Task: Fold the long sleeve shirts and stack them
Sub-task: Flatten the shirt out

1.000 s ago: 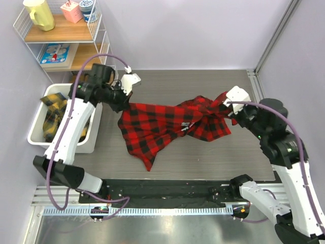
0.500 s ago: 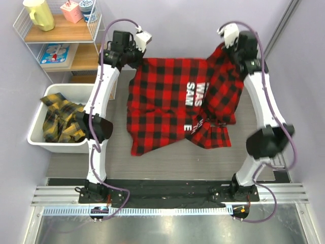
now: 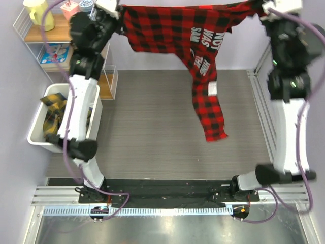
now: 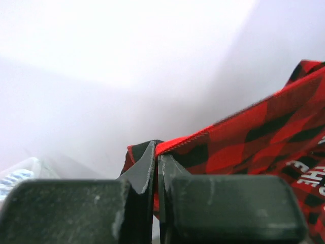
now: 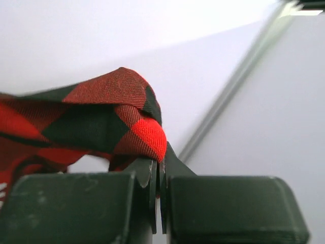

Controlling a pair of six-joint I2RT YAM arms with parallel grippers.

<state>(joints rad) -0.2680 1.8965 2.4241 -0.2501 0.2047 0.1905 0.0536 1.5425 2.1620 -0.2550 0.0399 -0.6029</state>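
The red-and-black checked shirt [image 3: 177, 30] with white lettering hangs stretched high in the air between both raised arms, one sleeve [image 3: 210, 107] dangling down over the table. My left gripper [image 3: 118, 11] is shut on its left edge, seen pinched in the left wrist view [image 4: 156, 152]. My right gripper [image 3: 259, 6] is shut on its right edge, seen in the right wrist view [image 5: 158, 161]. A yellow-and-black checked shirt [image 3: 53, 116] lies crumpled in the white bin [image 3: 38, 140] at the left.
A wire shelf [image 3: 51, 35] with a yellow jug, cups and a box stands at the back left. A metal frame post [image 3: 264, 56] runs up at the back right. The grey table top [image 3: 152, 132] lies below the hanging shirt.
Both arms have risen to full height, lifting the red shirt off the table and spreading it wide in the air.
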